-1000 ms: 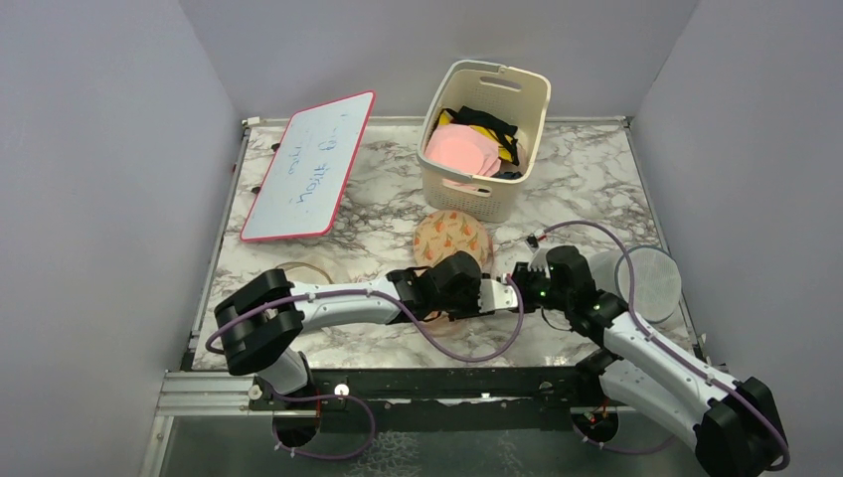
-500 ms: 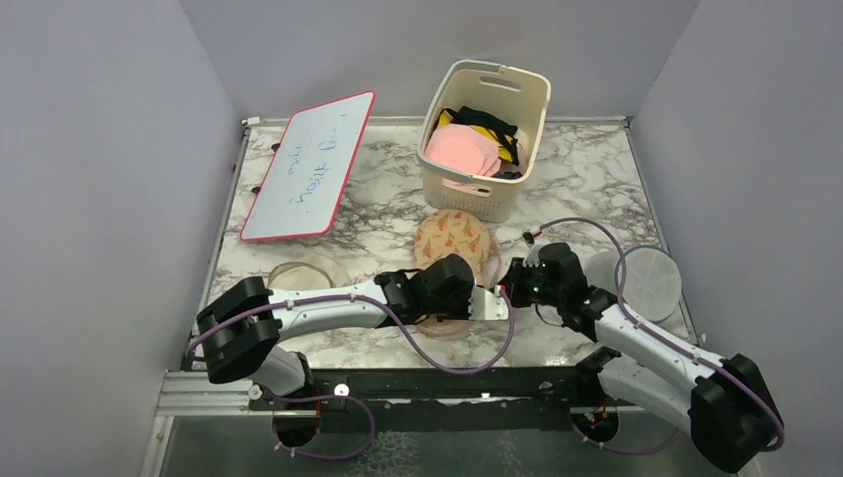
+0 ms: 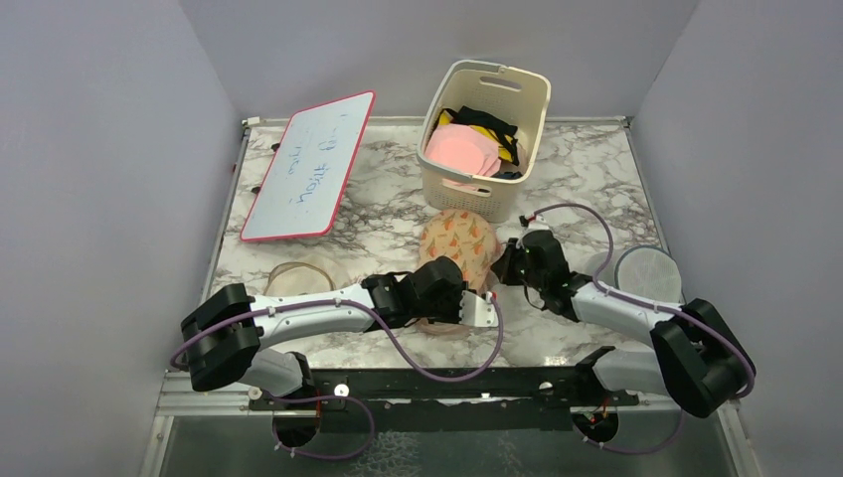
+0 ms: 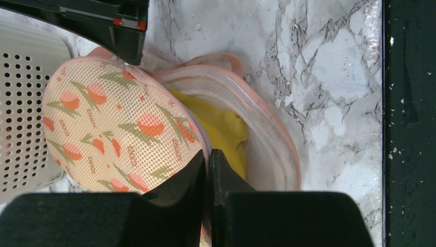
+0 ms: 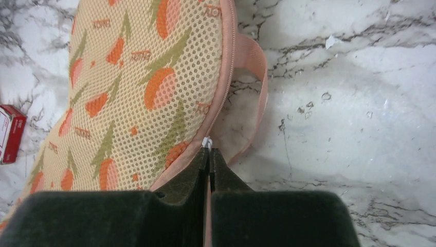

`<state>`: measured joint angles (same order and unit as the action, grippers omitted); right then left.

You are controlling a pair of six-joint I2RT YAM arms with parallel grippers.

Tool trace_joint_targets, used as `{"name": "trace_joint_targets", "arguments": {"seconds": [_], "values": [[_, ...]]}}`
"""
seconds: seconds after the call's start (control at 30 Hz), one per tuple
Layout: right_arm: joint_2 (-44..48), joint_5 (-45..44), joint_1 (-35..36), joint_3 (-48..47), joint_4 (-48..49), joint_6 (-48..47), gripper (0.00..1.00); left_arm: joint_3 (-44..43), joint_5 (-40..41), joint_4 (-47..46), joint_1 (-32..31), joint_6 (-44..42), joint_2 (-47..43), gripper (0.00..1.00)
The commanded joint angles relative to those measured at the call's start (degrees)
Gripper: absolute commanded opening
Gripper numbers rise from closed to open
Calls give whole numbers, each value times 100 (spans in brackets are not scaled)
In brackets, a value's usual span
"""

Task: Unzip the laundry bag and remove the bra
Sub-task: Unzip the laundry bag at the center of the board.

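Note:
The laundry bag [image 3: 455,241], beige with orange carrot prints and pink zip edging, lies in front of the basket. In the left wrist view its upper flap [image 4: 118,128] is raised off the pale pink lining [image 4: 270,144], and the mustard-yellow bra [image 4: 222,131] shows inside. My left gripper [image 4: 208,154] is shut on the flap's zip edge; it also shows in the top view [image 3: 479,300]. My right gripper [image 5: 209,150] is shut on the pink edging at the white zip pull [image 5: 206,142], beside the pink loop [image 5: 255,67]. In the top view it [image 3: 500,266] sits at the bag's right side.
A cream slotted basket [image 3: 517,99] with pink, black and yellow garments stands behind the bag. A red-framed whiteboard [image 3: 308,164] lies at far left. A white round mesh cylinder [image 3: 646,278] stands at the right. Another flat beige pouch [image 3: 298,276] lies at near left.
My right gripper has moved away from me along the bag's edge. My left gripper has closed. The bag has opened, and its near lobe shows more.

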<state>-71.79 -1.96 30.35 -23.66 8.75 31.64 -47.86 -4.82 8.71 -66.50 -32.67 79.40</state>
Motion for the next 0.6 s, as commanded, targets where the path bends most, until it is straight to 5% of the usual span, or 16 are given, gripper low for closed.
{"name": "trace_joint_targets", "arguments": {"seconds": [0.0,0.2,0.33,0.57], "values": [[243,-517,-38,-93,330,-185,1,79,223,107,-41,-125,-40,0],[783,122,-34,-186,-456,-608,1,-2,-10,64,-34,-90,47,0],[1047,647,-13,-240,-840,-702,1,-254,-285,261,-36,61,345,34],[1300,1403,73,-172,-1027,-353,1,-585,-721,401,-142,487,689,60]]}}
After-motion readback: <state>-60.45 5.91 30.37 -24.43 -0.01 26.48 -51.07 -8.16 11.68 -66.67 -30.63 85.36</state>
